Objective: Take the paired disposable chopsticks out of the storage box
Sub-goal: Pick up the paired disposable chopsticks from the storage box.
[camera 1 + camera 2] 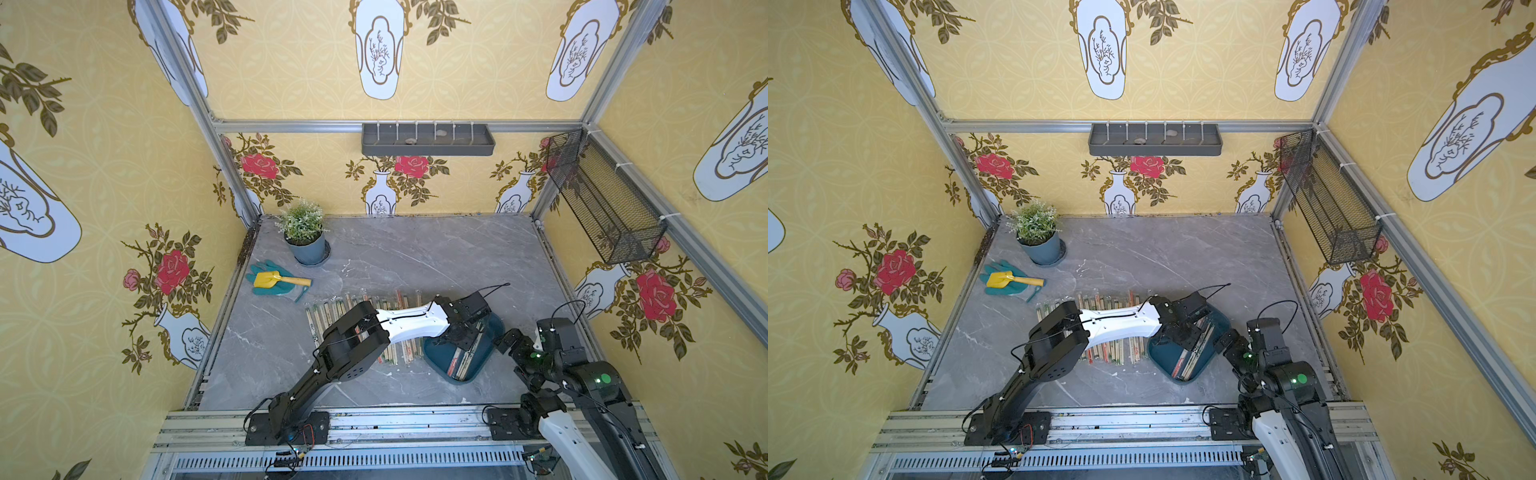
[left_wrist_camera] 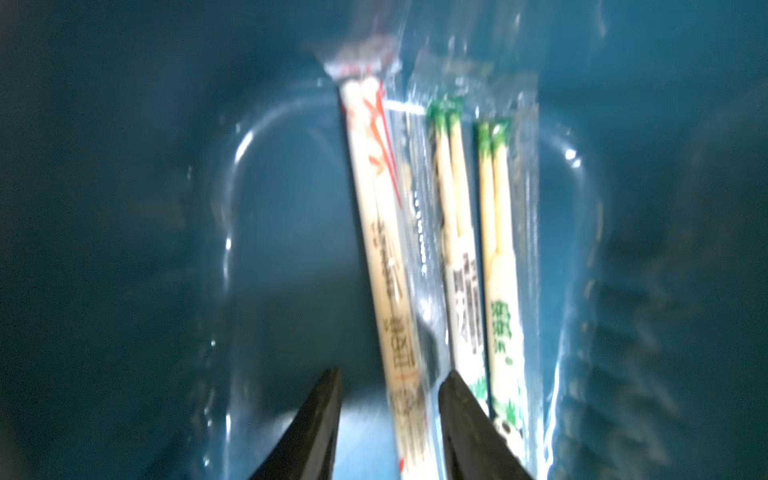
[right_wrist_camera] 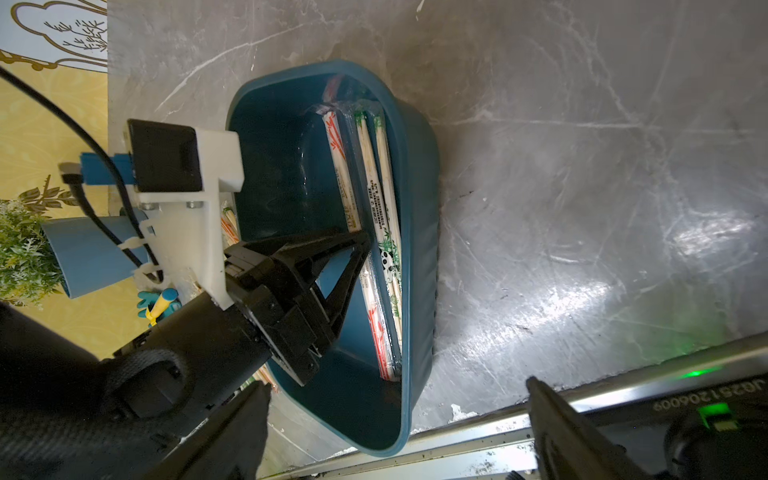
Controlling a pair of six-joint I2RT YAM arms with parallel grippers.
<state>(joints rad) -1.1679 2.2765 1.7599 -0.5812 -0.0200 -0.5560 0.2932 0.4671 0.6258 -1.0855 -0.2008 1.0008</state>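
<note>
One grey marble-patterned tabletop [image 1: 415,257] is shown, bearing one shallow dark teal plastic storage box [image 3: 422,232] with rounded corners. Two grippers are seen: the left gripper [image 2: 392,371] is placed inside the box, jaws apart, unclamped; the right gripper [image 3: 399,383] is held beside it, jaws wide apart, empty. Three paired disposable chopsticks [image 2: 386,257] are counted in the box: pale bamboo in clear sleeves, one printed red-orange, lying between the left jaws, two printed green. A further row [image 1: 401,353], uncountable under the arm, is laid on the tabletop left of the box.
</note>
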